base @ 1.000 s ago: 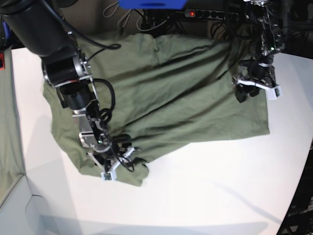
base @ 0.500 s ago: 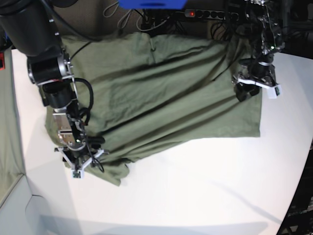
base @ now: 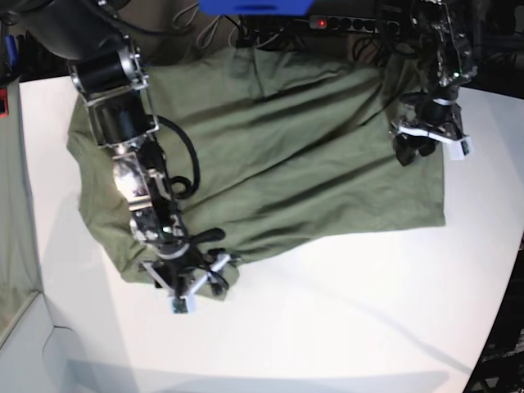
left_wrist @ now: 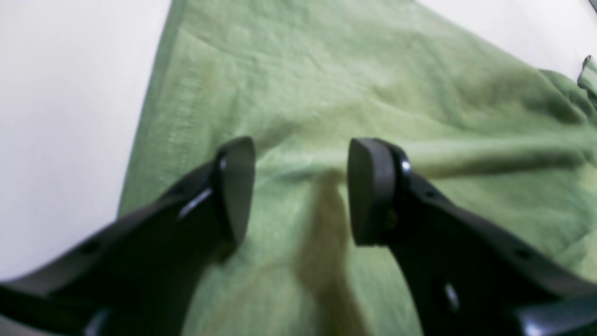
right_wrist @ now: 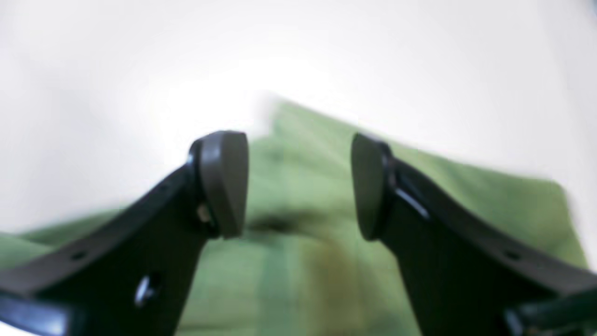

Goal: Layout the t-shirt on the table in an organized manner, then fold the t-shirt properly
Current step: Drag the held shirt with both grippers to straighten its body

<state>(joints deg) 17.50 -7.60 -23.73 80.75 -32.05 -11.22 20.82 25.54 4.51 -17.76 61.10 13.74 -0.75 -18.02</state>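
A large, smooth, matte white table [base: 344, 327] with a curved near edge is filling most of the base view, and the plain olive-green short-sleeved cotton t-shirt [base: 286, 155] is lying spread across its far half, wrinkled in long diagonal creases and reaching from the left side to the right. Behind the table the room is showing dark: a tangle of black cables [base: 270, 33], a black power strip with a glowing red switch [base: 352, 23] and a blue object [base: 254, 6] at the top edge. A strip of green cloth [base: 12, 270] is hanging at the left border of the frame. No brand, label or writing is readable anywhere; the wrist pictures are blurred.

The right gripper [base: 187, 288] is hovering at the shirt's near left hem, where the cloth is bunching beside bare tabletop. In the right wrist view its dark fingers [right_wrist: 224, 182] are standing apart with nothing between them, green fabric and white surface showing through the gap [right_wrist: 298, 186]. The left gripper [base: 422, 147] is sitting over the shirt's right edge. In the left wrist view its fingers [left_wrist: 235, 186] are likewise spread, released, with creased cloth [left_wrist: 326, 93] lying below and the white table [left_wrist: 70, 116] showing just beside the hem.
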